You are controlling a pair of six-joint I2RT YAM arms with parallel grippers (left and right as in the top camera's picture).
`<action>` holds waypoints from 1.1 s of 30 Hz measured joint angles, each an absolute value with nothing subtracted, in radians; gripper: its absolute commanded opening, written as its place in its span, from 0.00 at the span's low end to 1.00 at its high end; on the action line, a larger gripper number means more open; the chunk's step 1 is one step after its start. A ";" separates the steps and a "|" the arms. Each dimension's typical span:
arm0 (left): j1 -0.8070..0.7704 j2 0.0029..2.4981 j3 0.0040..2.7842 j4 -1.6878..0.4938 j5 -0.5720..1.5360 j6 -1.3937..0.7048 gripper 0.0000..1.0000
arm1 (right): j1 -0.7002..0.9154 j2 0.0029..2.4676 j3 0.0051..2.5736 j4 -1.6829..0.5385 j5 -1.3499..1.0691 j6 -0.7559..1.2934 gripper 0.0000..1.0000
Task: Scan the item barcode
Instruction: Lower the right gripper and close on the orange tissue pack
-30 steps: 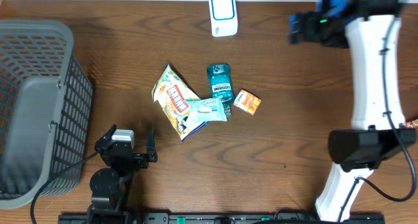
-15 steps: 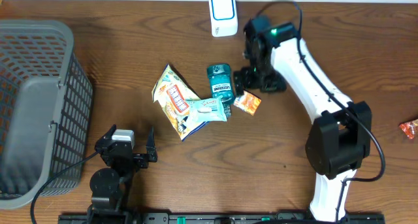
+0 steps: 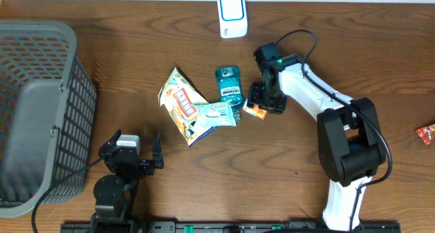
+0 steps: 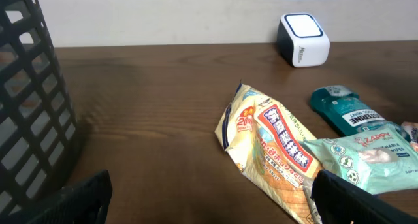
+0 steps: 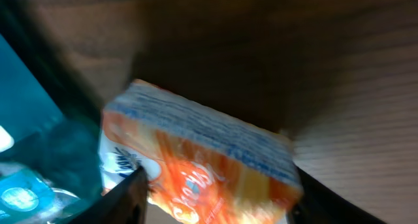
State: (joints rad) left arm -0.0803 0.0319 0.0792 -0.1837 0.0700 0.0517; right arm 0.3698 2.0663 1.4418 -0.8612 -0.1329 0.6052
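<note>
Closest to the robot, the left pincer (image 3: 134, 148) is held at about 7 o'clock above the table (image 3: 292, 185). Its fingers are wide apart and hold nothing.

A bit farther, in the middle, is a little pile: a snack bag (image 3: 179, 99), a wipes pack (image 3: 216, 114) and a teal mouthwash bottle (image 3: 229, 85). The small orange packet (image 5: 202, 162) lies at about 4 o'clock from the bottle, just beside it.

The right pincer (image 3: 262, 102) is right over that packet. From the right wrist, one finger shows on each side of the packet. I cannot tell if they press on it yet.

The packet looks like thin, soft plastic, so I think it is very light. It should be firm enough to lift, but a hard squeeze could crush it. Its shiny print may be a bit slippery. I think the best hold is across two flat sides, near the middle, so it does not tip. I cannot see the barcode, so the side that has it must stay free of the fingers.

Farthest away, at 12 o'clock, stands the white scanner (image 3: 232, 14), well apart from the packet.
</note>
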 measured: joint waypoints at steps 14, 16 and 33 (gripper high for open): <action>-0.080 0.032 0.079 -0.184 0.070 0.052 0.98 | 0.344 2.020 1.366 -0.743 -0.138 0.687 0.01; -0.080 0.032 0.079 -0.184 0.070 0.052 0.98 | 0.344 2.016 1.366 -0.751 -0.138 0.676 0.01; -0.080 0.032 0.079 -0.184 0.070 0.052 0.98 | 0.284 1.665 1.326 -1.181 -0.437 0.391 0.01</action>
State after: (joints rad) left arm -0.0803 0.0319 0.0792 -0.1837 0.0696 0.0517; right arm 0.2844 1.6653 1.3262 -1.1812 -0.4366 0.3908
